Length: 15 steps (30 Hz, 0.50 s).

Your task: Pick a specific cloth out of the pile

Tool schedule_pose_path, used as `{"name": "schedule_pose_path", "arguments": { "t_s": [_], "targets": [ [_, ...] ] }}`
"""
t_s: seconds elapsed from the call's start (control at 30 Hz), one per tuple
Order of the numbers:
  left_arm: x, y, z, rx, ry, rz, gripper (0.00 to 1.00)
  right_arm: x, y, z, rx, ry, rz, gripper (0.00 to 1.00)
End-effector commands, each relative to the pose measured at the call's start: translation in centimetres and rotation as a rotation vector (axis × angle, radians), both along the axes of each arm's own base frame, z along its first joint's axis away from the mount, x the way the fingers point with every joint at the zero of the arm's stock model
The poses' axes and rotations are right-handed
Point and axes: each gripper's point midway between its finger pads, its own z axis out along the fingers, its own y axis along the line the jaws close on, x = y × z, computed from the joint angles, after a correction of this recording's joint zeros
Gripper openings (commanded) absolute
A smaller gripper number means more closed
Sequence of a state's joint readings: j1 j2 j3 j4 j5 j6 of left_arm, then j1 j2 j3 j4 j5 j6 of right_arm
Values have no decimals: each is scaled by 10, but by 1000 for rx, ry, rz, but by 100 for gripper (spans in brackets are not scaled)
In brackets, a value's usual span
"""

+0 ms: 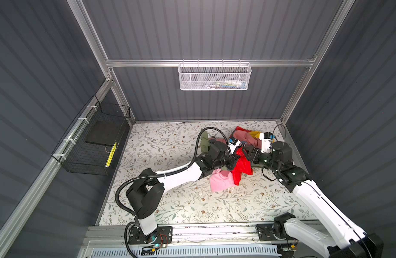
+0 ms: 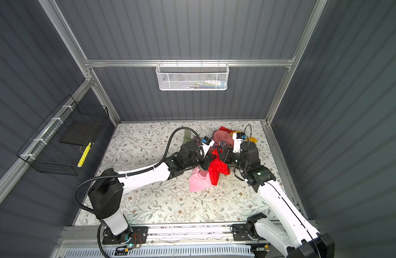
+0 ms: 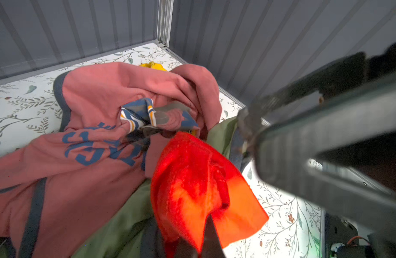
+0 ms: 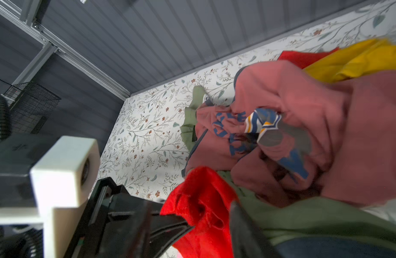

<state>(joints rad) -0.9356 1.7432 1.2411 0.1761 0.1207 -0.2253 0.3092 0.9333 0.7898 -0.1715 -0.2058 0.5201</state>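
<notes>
On the floral table (image 1: 170,201), far right corner: one pile (image 1: 248,137) of mixed garments. Two arms, one per side, both reaching in to meet at the pile's near edge.

Two baskets on the walls: one black wire basket (image 1: 92,143) on the left wall, holding one dark flat pad (image 1: 103,134) and one yellow stick-like item (image 1: 111,155); one white mesh basket (image 1: 215,77) on the back wall, contents too small to tell.

Pile count, five pieces visible: one salmon-pink shirt (image 3: 92,100) with blue print on top, one olive green garment (image 3: 125,223) under it, one light pink cloth (image 1: 221,182) spilling toward the table's near side, one mustard yellow piece and one red piece at the far side.

One red cloth (image 1: 241,169) (image 2: 216,169), at the pile's near edge between the two grippers, bunched, draping down onto the light pink cloth and the table.

Left gripper (image 1: 234,162) (image 3: 199,245): jaws pinched tight on the red cloth's edge.

Right gripper (image 1: 246,154) (image 4: 206,221): jaws spread apart, red cloth lying between the fingers (image 4: 170,225), not clamped.
</notes>
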Motion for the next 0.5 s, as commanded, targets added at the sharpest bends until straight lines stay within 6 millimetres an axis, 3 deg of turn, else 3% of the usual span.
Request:
{"name": "schedule_pose_path", "arguments": {
  "t_s": [0.0, 0.1, 0.23, 0.37, 0.47],
  "targets": [
    [1, -1, 67, -134, -60, 22, 0, 0, -16, 5, 23, -69, -53, 75],
    [-2, -2, 75, -158, -42, 13, 0, -1, -28, -9, 52, -45, -84, 79],
    [-2, -1, 91, -178, -33, 20, 0, 0, -40, -44, 87, 46, -127, 79],
    [-6, 0, 111, -207, -42, 10, 0, 3, -42, -63, 143, 73, -133, 79],
    [-9, 0, 111, -210, -23, 0, 0, 8, -41, -77, 167, 100, -137, 76]
  ]
}}
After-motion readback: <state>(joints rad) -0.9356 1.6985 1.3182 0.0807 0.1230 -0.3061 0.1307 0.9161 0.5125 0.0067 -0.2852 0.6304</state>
